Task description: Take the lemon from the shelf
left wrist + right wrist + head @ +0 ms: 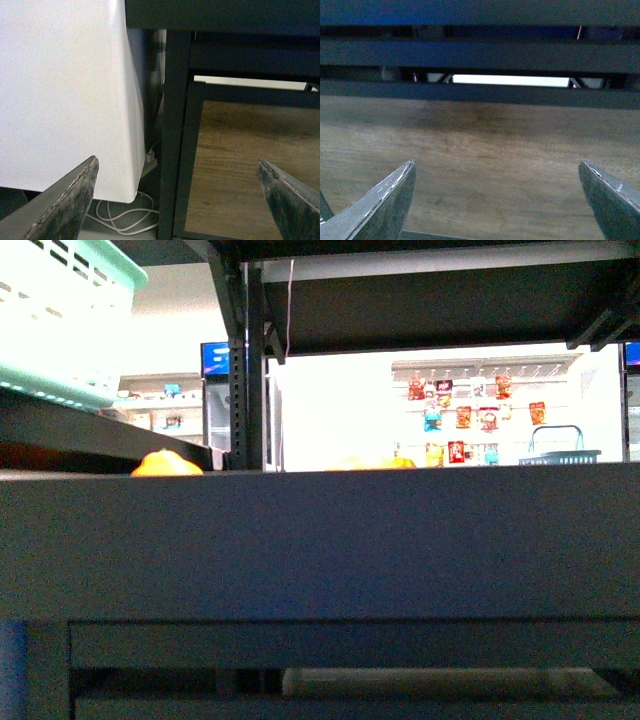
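Observation:
The shelf (pixel 320 540) fills the front view; its dark tray edge blocks most of what lies on it. Only the top of an orange fruit (pixel 166 464) and a low orange-yellow sliver (pixel 378 462) rise over that edge. The lemon is hidden; I cannot tell whether the sliver is it. Neither arm shows in the front view. My left gripper (pixel 177 200) is open, holding nothing, facing a black upright (pixel 172 150) and the shelf's wood-grain panel (pixel 235 165). My right gripper (pixel 497 200) is open and holds nothing, close to the same wood-grain panel (pixel 480 160), below dark crossbars (pixel 480 55).
A mint green basket (pixel 60 310) sits on a higher tray at upper left. A large white body (pixel 65 90) stands beside the left gripper, with a white cable (pixel 125 220) coiled under it. Far behind are store racks of snack packs (pixel 460 410) and a blue basket (pixel 560 452).

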`<state>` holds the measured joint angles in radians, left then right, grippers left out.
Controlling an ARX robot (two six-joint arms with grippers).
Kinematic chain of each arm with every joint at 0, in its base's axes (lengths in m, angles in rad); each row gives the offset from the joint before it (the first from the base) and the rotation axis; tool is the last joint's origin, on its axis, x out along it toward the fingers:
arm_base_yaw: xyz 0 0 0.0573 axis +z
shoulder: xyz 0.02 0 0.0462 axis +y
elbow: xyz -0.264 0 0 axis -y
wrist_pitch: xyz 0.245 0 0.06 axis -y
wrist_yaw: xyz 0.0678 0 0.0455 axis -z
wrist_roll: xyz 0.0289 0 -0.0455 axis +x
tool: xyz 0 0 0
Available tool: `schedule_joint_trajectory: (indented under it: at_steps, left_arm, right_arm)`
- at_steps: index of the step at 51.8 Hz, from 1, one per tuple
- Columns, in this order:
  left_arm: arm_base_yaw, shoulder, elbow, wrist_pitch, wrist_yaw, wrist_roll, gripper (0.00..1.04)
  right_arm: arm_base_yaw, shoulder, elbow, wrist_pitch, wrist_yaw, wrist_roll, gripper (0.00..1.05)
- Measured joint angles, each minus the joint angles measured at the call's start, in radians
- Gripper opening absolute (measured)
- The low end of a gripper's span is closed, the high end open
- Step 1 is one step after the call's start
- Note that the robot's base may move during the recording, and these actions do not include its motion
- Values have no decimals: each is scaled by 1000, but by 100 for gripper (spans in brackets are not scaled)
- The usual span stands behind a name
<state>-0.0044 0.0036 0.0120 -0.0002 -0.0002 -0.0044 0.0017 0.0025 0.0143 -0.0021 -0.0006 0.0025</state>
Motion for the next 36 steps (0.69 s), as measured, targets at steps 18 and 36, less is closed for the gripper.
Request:
schedule_joint_trajectory:
  at_steps: [18, 36]
  left_arm:
    - [0, 0, 0, 0, 0, 0, 97]
    - [0, 0, 0, 0, 0, 0, 97]
  right_arm:
    - [0, 0, 0, 0, 0, 0, 97]
    - [0, 0, 0, 0, 0, 0, 97]
